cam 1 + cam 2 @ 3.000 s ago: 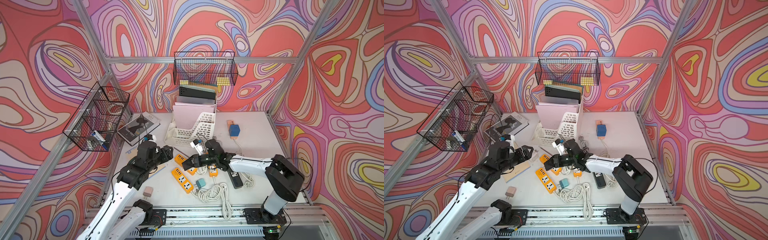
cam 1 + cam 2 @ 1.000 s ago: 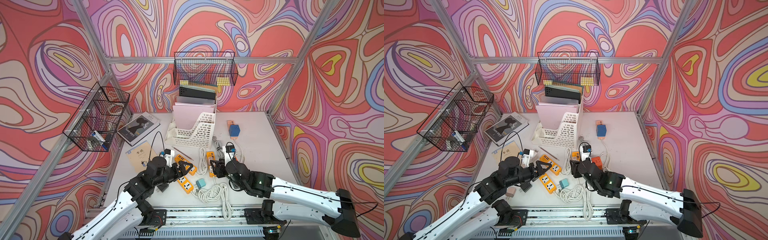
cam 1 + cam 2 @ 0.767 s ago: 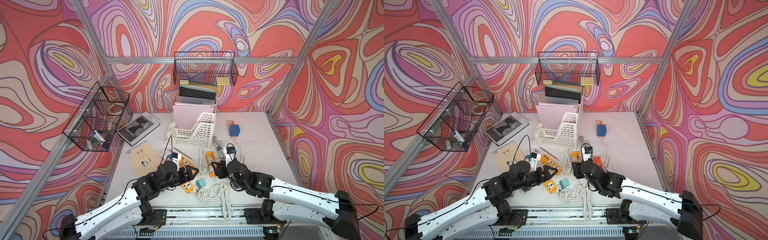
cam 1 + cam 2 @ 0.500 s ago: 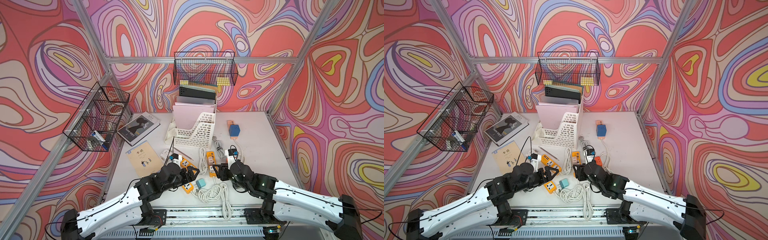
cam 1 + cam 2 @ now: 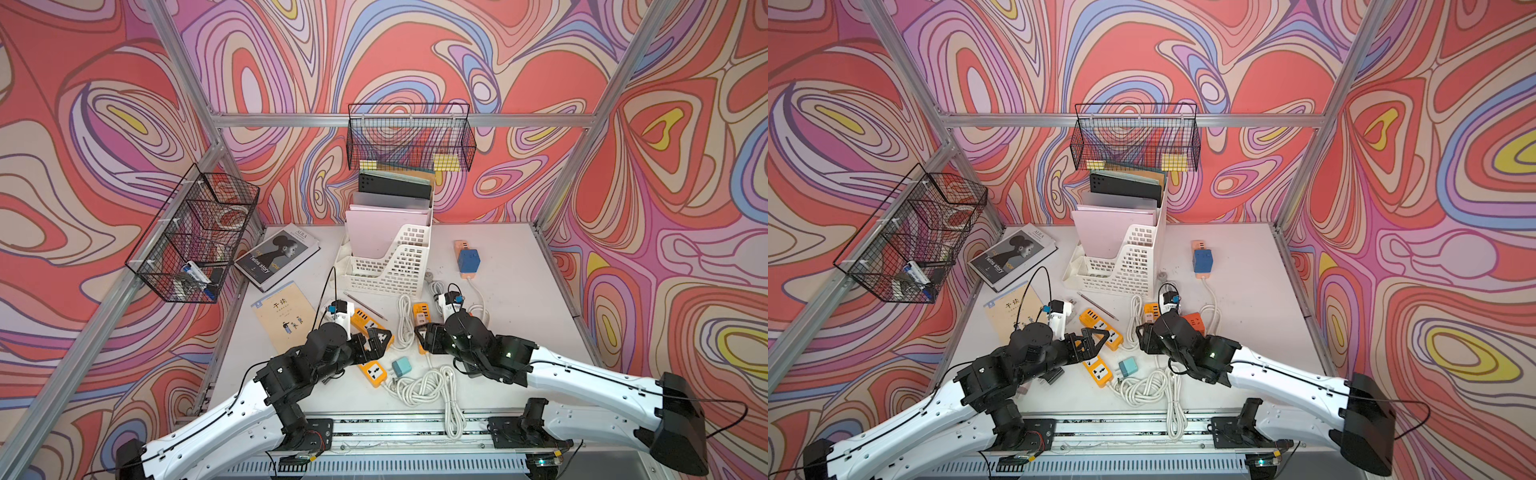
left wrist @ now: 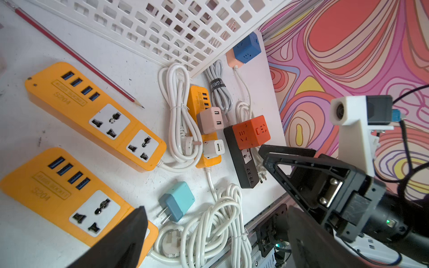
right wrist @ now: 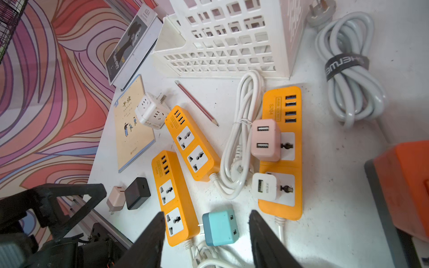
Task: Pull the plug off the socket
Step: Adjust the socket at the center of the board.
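Front edge of table (image 5: pixel 511 266): coil of white cord (image 5: pixel 419 388).

Just behind it, teal plug (image 5: pixel 401 368) lies loose on its side with bare prongs. It is just beside the near strip (image 7: pixel 173 197) and in no socket.

Near strip is orange; both its sockets show empty in the right wrist view.

Left gripper (image 5: pixel 378 340) is above the table over the stretch between near strip and middle strip (image 5: pixel 365 318). Jaws spread wide, nothing between them.

Right gripper (image 5: pixel 424 337) is level with it and faces it across the cords. Jaws partly apart, gripping nothing. In the right wrist view the teal plug shows on the table between its fingertips (image 7: pixel 160 218), apart from both.

Far strip (image 7: pixel 294 116), orange, lies beside the right gripper. Pink plug (image 7: pixel 265 140) and white plug (image 7: pixel 264 186) are both seated in its sockets.

Pencil (image 5: pixel 365 306) lies behind the middle strip.

White file rack (image 5: pixel 395 266) stands further back, upright, with folders in it.

Book (image 5: pixel 276 255) lies flat beside the rack on the left arm's side. Blue cube socket (image 5: pixel 468 259) sits on the right arm's side, well apart from both grippers.
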Motion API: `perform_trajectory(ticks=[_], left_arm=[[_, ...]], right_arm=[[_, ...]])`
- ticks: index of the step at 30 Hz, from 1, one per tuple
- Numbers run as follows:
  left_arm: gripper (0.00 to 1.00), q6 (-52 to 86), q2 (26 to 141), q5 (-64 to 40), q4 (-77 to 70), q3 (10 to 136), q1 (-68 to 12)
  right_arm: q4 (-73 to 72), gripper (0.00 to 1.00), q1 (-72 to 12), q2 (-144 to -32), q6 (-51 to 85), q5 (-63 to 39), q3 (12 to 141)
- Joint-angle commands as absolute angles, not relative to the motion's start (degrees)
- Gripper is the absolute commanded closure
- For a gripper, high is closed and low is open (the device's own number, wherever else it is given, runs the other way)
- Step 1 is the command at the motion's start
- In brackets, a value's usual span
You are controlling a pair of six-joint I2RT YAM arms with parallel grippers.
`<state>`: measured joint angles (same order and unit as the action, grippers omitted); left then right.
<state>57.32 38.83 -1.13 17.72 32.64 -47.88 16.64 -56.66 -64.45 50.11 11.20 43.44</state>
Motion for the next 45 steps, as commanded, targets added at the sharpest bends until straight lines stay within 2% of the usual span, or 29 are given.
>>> perform_trajectory(ticks=[1, 9, 15, 20, 24, 30, 40, 41, 45], left_arm=[[0.01, 54.3, 37.1, -6.9, 19.3, 31.4, -45.2], [0.01, 49.6, 40.1, -7.3, 26.8, 34.8, -42.1], [0.01, 50.5, 43.7, -5.1, 29.3, 36.9, -41.3], [0.01, 53.4, 45.4, -6.2, 24.6, 36.4, -40.1], [0.01, 55.3, 46.6, -5.7, 23.5, 36.5, -39.7], [0.01, 60.5, 48.7, -7.0, 15.9, 33.9, -39.6], [0.03, 63.8, 52.2, -9.4, 9.1, 32.6, -39.6], [0.03, 63.4, 52.4, -9.7, 9.2, 33.0, -39.6], [0.04, 63.5, 52.2, -10.2, 10.7, 32.6, -39.6]], right_arm=[[20.2, 0.42, -56.5, -67.8, 50.7, 9.4, 48.2], [26.3, 0.42, -56.5, -71.7, 51.0, 12.9, 51.7], [34.8, 0.41, -56.5, -78.5, 44.5, 12.5, 59.7], [37.0, 0.41, -53.1, -85.5, 42.4, 7.0, 64.0], [44.0, 0.4, -52.2, -87.6, 45.9, 11.4, 66.3], [40.2, 0.41, -49.2, -86.2, 44.1, 4.4, 60.6], [43.1, 0.42, -48.5, -96.3, 41.3, 7.6, 66.9], [44.3, 0.42, -48.3, -97.5, 41.8, 8.1, 67.9], [46.7, 0.56, -48.2, -100.2, 42.8, 8.2, 68.4]])
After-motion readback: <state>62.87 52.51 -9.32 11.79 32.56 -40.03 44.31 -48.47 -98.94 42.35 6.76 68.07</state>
